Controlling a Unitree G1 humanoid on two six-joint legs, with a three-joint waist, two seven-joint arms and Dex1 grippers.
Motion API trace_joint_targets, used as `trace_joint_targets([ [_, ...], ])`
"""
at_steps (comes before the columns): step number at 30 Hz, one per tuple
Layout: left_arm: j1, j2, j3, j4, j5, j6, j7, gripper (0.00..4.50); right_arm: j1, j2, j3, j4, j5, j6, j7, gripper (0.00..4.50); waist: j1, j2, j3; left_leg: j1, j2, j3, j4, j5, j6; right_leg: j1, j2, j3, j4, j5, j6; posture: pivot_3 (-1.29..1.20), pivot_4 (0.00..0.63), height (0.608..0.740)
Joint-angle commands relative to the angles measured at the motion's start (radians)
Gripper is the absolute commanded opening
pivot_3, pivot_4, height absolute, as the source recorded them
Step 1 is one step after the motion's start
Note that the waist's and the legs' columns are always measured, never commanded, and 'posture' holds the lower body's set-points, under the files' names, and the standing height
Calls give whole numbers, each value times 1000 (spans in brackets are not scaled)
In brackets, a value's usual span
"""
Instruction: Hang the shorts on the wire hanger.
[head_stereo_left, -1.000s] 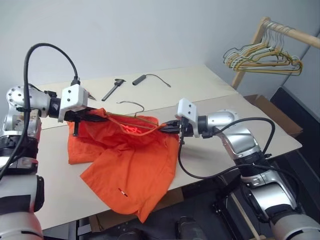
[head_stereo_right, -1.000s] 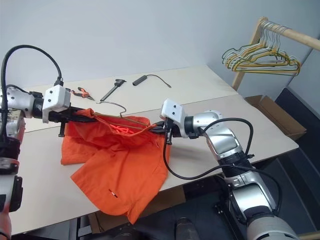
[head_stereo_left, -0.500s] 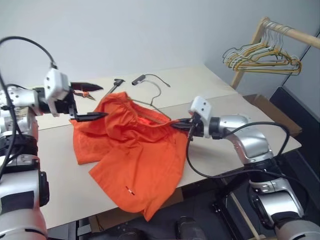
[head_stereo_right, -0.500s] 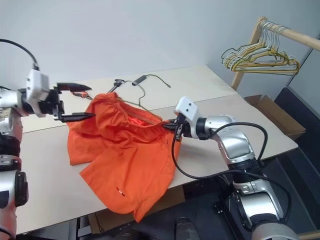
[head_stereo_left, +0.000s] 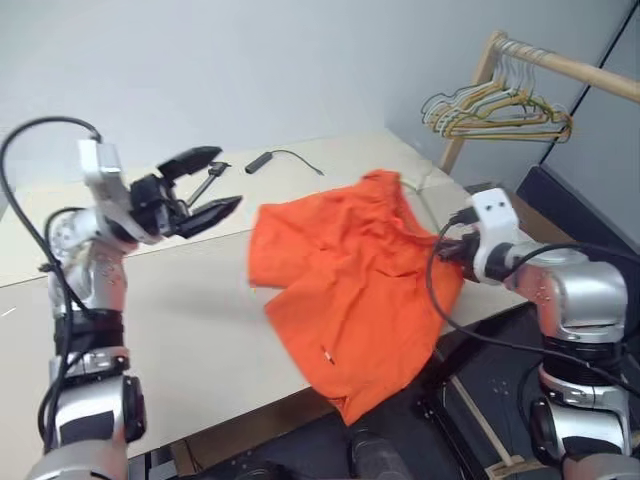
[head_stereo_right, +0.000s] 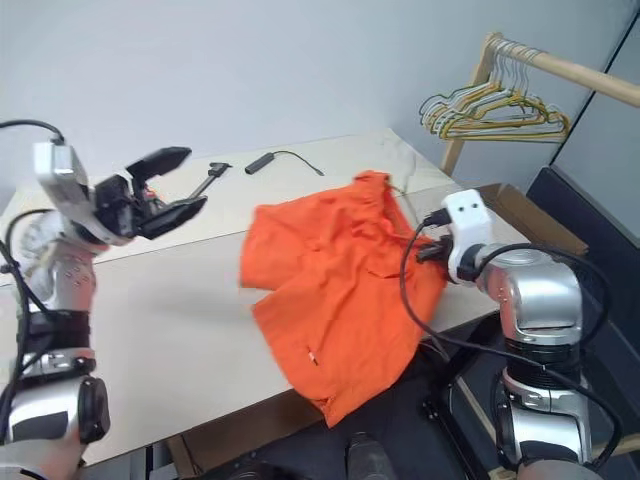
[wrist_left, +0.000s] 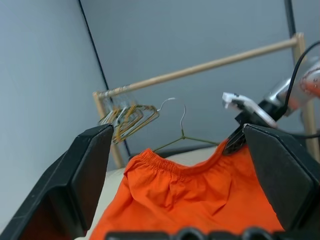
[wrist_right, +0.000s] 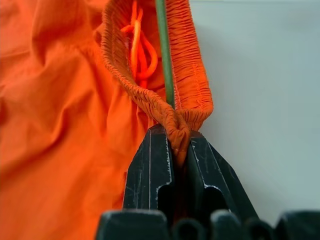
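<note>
1. My left gripper (head_stereo_left: 205, 188) is spread wide, empty, above the beige table's (head_stereo_left: 180, 320) left side.
2. A black cable (head_stereo_left: 272, 158) lies near the far edge.
3. The orange shorts (head_stereo_left: 350, 270) drape over the near edge, with the wire hanger (wrist_left: 181, 131) threaded through the waistband.
4. My right gripper (wrist_right: 176, 145) pinches the waistband.
5. A wooden rail (head_stereo_left: 565, 68) holds a bunch of hangers (head_stereo_left: 500, 108).

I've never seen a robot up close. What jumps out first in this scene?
The bright orange shorts stand out, draped over the table's near edge, their waistband pinched in the right gripper with the wire hanger threaded through. On the left, the left gripper hangs above the table with jaws wide open. A bunch of hangers dangles from a wooden rail at the back right.
</note>
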Motion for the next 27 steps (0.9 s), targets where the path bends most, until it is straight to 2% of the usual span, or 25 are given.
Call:
trace_joint_targets([
  [1,45,-51,-15,-190,-58,53,107,4500,-87,52,-151,-12,-103,71,-181,76,-23,0,0,1,0,0,0,0,0,0,0,1,0,0,0,-364,0,740],
  [5,100,-114,-51,-318,-76,104,219,4500,-164,121,-269,39,-203,26,-371,76,-57,3,-2,2,-1,-1,0,-4,7,1,0,3,1,1,1,-360,0,740],
  [8,115,-145,-108,-393,-20,114,307,4500,-194,126,-281,110,-244,-35,-456,76,-78,3,-2,4,-2,-1,0,-4,8,3,0,4,1,2,2,-346,0,740],
  [12,121,-199,-140,-476,-35,147,423,4500,-276,137,-328,245,-260,-150,-561,76,-109,5,-1,10,-5,-1,0,-4,10,9,0,6,-1,3,4,-334,0,740],
  [15,126,-214,-165,-509,-4,156,495,4500,-334,122,-340,349,-252,-246,-603,76,-135,6,0,17,-5,-1,-2,-5,12,18,0,7,-5,2,6,-325,0,740],
  [19,137,-241,-188,-543,2,180,577,4500,-419,91,-340,522,-242,-397,-669,76,-156,6,0,19,-6,-1,-2,-5,12,20,0,9,-5,2,8,-317,0,740],
  [23,164,-242,-223,-574,20,176,590,4500,-504,53,-340,693,-221,-512,-711,76,-165,6,0,19,-6,0,-4,-5,12,19,0,11,-6,2,8,-304,0,740],
  [27,174,-234,-250,-580,41,167,592,4500,-574,-20,-332,876,-196,-612,-690,76,-162,7,0,21,-8,0,-11,-2,15,20,2,16,-12,2,9,-296,0,740],
])
